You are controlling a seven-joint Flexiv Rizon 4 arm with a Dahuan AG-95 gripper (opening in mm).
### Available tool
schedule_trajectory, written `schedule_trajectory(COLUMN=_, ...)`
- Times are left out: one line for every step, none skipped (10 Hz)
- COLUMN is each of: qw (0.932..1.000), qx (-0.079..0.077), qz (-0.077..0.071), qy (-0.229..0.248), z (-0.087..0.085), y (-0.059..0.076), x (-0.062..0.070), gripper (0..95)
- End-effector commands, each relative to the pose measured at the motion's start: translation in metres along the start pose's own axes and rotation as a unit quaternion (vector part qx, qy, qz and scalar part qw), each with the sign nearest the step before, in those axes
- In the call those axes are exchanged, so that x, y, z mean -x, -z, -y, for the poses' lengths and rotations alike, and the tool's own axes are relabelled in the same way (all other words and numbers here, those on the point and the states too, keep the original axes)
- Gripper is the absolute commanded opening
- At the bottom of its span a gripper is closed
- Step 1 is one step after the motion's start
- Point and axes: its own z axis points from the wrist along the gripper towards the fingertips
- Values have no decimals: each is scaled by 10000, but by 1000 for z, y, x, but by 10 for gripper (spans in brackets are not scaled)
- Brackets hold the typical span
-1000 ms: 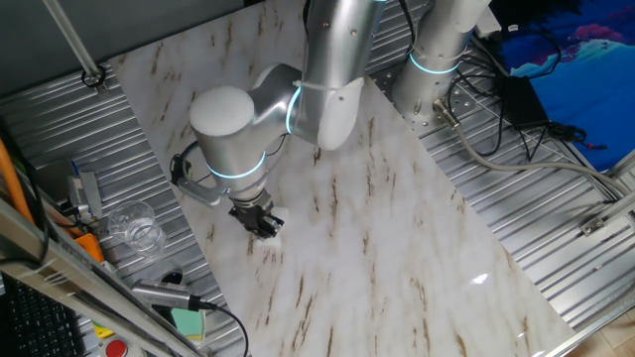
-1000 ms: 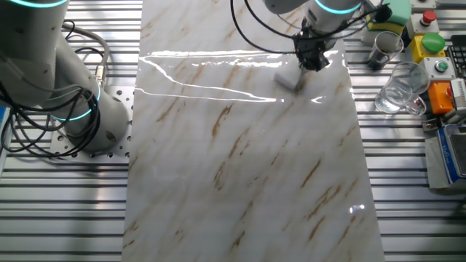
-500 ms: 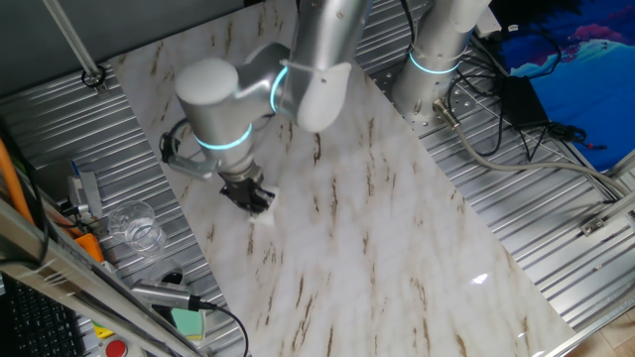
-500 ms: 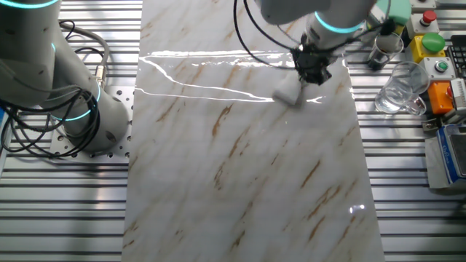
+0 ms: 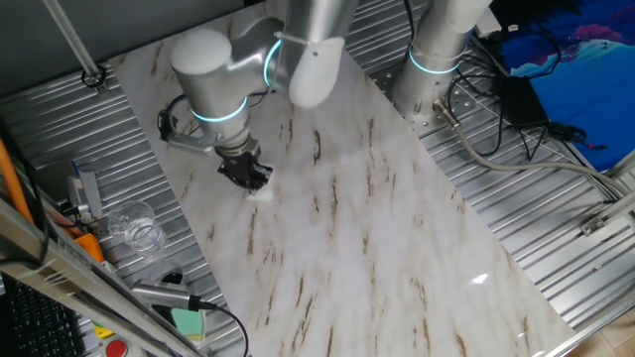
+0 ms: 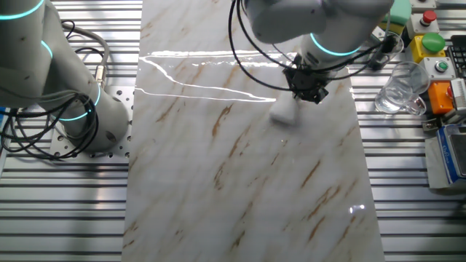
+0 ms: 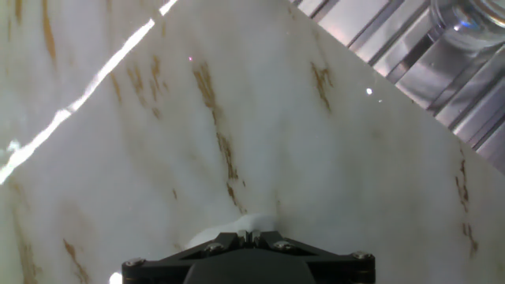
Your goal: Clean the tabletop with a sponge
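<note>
The white marble tabletop (image 5: 377, 228) with brown streaks fills the middle of both fixed views (image 6: 240, 182) and the hand view (image 7: 260, 118). The small white sponge (image 6: 283, 110) lies pressed on it under my gripper (image 6: 304, 91). In one fixed view the sponge (image 5: 262, 191) peeks out below my gripper (image 5: 248, 177). In the hand view the black jaws stand closed together at the bottom edge, with a bit of the white sponge (image 7: 229, 227) showing just ahead of them. My gripper is shut on the sponge.
A clear glass (image 5: 134, 226) stands on the ribbed metal by the slab's edge, also in the other fixed view (image 6: 400, 91). A pale green block (image 5: 187, 321), a button box (image 6: 429, 44) and a second arm's base (image 5: 437, 59) lie around the slab.
My gripper has dragged the sponge across the slab, toward its far end in one fixed view and downward-left, toward the slab's middle, in the other fixed view.
</note>
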Motion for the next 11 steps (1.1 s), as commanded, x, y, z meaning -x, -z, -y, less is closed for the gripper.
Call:
schedule_trajectory(qw=9999, qx=-65, qz=33, qy=153, z=-1, y=-3, x=-3, gripper=0)
schedule_trajectory(qw=9997, qx=-79, qz=53, qy=231, z=-2, y=-4, x=-5, gripper=0)
schedule_trajectory(qw=9997, qx=-96, qz=50, qy=224, z=-3, y=-5, x=-6, gripper=0)
schedule_trajectory(qw=9997, qx=-124, qz=21, qy=216, z=-3, y=-5, x=-6, gripper=0)
schedule_trajectory(qw=9997, qx=-122, qz=24, qy=216, z=-3, y=-5, x=-6, gripper=0)
schedule_trajectory(qw=9998, qx=-106, qz=1, qy=191, z=-3, y=-5, x=-6, gripper=0)
schedule_trajectory(qw=9997, qx=-165, qz=-116, qy=154, z=-3, y=-5, x=-6, gripper=0)
schedule_trajectory(qw=9997, qx=-190, qz=-130, qy=129, z=-3, y=-5, x=-6, gripper=0)
schedule_trajectory(qw=9998, qx=-172, qz=-109, qy=70, z=-3, y=-5, x=-6, gripper=0)
schedule_trajectory(qw=9998, qx=-160, qz=-83, qy=-13, z=-3, y=-5, x=-6, gripper=0)
schedule_trajectory(qw=9998, qx=-161, qz=-56, qy=-139, z=-3, y=-5, x=-6, gripper=0)
